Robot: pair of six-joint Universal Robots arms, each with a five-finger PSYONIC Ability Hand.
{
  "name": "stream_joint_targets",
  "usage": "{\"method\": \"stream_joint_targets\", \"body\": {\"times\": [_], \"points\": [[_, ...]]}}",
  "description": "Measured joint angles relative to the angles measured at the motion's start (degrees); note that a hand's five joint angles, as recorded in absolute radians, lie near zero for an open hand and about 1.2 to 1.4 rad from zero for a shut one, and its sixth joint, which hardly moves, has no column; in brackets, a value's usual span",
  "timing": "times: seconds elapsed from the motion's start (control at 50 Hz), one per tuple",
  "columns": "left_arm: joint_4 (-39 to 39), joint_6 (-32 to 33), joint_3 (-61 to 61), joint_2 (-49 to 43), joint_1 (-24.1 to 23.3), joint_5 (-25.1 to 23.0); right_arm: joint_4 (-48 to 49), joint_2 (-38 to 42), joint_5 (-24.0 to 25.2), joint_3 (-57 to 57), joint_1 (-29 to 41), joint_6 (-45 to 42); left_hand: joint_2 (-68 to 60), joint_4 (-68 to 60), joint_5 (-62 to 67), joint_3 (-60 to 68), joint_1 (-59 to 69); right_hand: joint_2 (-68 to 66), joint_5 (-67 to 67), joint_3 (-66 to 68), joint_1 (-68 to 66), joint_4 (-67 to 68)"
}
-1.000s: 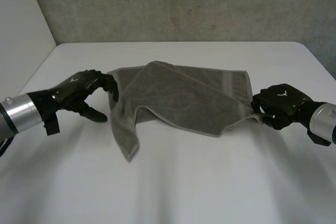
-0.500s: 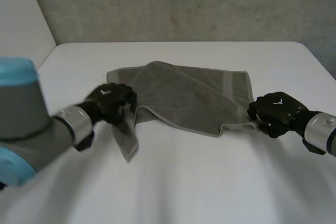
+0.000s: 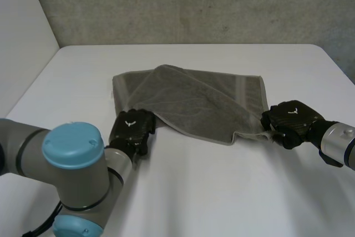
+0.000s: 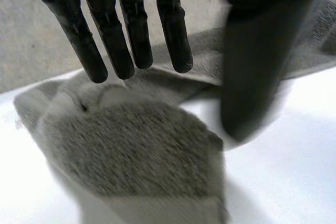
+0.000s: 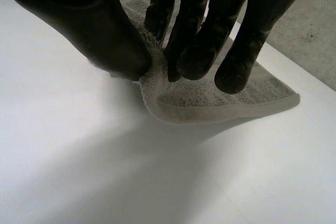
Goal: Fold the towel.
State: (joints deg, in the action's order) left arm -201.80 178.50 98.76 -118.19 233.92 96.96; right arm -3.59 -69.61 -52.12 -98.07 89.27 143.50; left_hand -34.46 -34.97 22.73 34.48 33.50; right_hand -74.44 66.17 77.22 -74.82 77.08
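- Head view: the white table [image 3: 222,192] is the biggest thing here. The towel [image 3: 194,101] lies on its far half, with bare tabletop on every side of the towel.
- The towel is grey and partly folded. One layer is turned over on a slant across it, a paler band runs beside its right edge, and its near edge slopes down to a corner on the right.
- The left arm [image 3: 72,165], grey with a light-blue cap, comes in at the towel's near-left side. The right arm [image 3: 338,140] reaches in from the towel's right side.
- The left hand [image 3: 132,129] sits at the towel's near-left corner, over the cloth there.
- In the left wrist view this hand's fingers [image 4: 134,24] are straight and slightly spread, with the thumb standing well apart from them. A rumpled flap of the towel [image 4: 131,150] lies under the palm and past the fingertips. The hand is wide open and clasps nothing; I cannot tell whether the fingertips touch the cloth.
- The right hand [image 3: 291,120] is at the towel's near-right corner.
- In the right wrist view this hand's thumb and fingers [image 5: 189,40] are closed together on the towel's hemmed corner, pinching the cloth between them. The hem curls up to the pinch, and the rest of the towel [image 5: 226,95] lies flat on the table beyond the fingertips.
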Motion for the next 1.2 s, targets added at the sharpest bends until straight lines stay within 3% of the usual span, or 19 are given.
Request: {"method": "stream_joint_targets", "body": {"times": [0.54,0.88,1.2], "points": [[-4.73,0.35,-0.25,-5.06,-0.59,4.74,0.34,0.0,0.0,-0.59,0.01,-0.5,0.03,0.0,-0.02,-0.04,0.0,0.0,0.0,0.0,0.0,0.0],[-9.5,9.69,2.95,-2.93,4.47,6.08,0.34,0.0,0.0,-0.89,0.03,-0.92,0.03,0.0,-0.01,-0.04,0.0,0.0,0.0,0.0,0.0,0.0],[-10.53,10.4,5.88,0.02,9.66,5.9,0.34,0.0,0.08,-1.24,0.17,-0.95,0.03,0.0,0.08,-0.03,0.0,0.0,0.0,0.0,0.0,0.0]]}}
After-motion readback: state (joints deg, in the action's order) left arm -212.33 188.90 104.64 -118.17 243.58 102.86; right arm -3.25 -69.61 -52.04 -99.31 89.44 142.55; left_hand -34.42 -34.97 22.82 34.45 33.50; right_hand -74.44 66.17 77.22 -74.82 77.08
